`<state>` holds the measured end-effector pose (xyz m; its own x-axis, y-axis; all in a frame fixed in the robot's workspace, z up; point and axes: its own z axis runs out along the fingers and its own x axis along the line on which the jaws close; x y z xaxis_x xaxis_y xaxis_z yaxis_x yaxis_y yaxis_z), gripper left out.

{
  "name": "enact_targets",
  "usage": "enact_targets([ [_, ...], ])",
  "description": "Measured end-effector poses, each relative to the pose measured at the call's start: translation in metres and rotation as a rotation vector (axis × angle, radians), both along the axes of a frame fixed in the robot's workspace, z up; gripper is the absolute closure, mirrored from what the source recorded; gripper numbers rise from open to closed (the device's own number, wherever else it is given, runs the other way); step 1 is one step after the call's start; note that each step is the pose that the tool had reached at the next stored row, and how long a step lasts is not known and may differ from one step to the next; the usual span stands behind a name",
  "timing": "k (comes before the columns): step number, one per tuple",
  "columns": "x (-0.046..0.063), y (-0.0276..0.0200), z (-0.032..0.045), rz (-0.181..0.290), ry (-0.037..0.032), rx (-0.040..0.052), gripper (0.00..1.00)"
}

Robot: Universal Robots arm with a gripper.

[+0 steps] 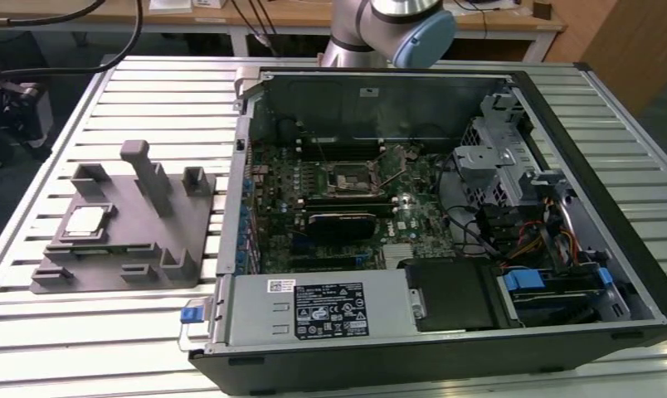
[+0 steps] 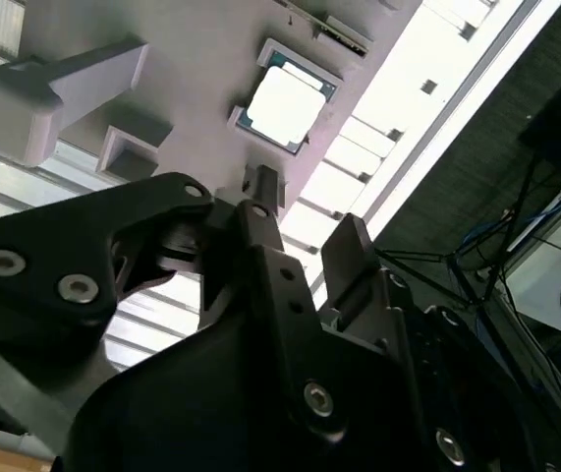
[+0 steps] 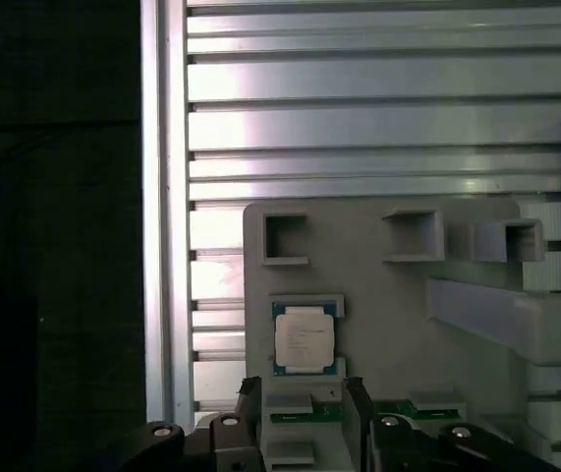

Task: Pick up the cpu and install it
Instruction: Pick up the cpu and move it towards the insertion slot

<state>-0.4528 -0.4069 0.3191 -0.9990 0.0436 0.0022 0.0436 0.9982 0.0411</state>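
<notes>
The cpu [image 3: 305,337] is a thin, flat square with a pale silver-grey metal top and a narrow green edge around it. It lies flat in a shallow pocket of the grey plastic fixture [image 3: 378,295], held by low lips on its sides. In the exterior view the cpu [image 1: 87,220] sits on the part of the fixture [image 1: 145,240] toward that view's left, well apart from the open computer case [image 1: 599,207].

My pincer [image 3: 302,398] hangs above the fixture with its two fingers [image 3: 251,393] spread apart and nothing between them; the chip lies just beyond the fingertips, untouched. The second wrist view shows the same gap in the pincer [image 2: 305,211], with the cpu [image 2: 285,103] bright past it.

The fixture stands on a slatted aluminium table [image 1: 112,332]. Upright posts [image 1: 145,166] and small square pockets rise from the fixture near the chip. Inside the case, the motherboard socket [image 1: 350,177] sits above a black heatsink block [image 1: 339,225]; the socket looks bare, though from this far I cannot be sure.
</notes>
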Motion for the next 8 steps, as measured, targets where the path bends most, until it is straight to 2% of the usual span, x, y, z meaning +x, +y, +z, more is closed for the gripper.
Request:
enact_targets([
  [1, 0.0, 0.0, -0.0018, 0.0, 0.0, 0.0, 0.53],
  [2, 0.0, 0.0, -0.0037, 0.001, 0.0003, -0.0001, 0.53],
  [4, 0.0, -0.0001, -0.0073, 0.009, 0.0003, 0.0, 0.42],
  [6, 0.0, -0.0001, -0.0109, 0.034, 0.0003, -0.0001, 0.42],
  [7, 0.0, -0.0001, -0.0127, 0.049, 0.0003, -0.0001, 0.35],
  [8, 0.0, -0.0001, -0.0145, 0.06, 0.0002, -0.0001, 0.35],
])
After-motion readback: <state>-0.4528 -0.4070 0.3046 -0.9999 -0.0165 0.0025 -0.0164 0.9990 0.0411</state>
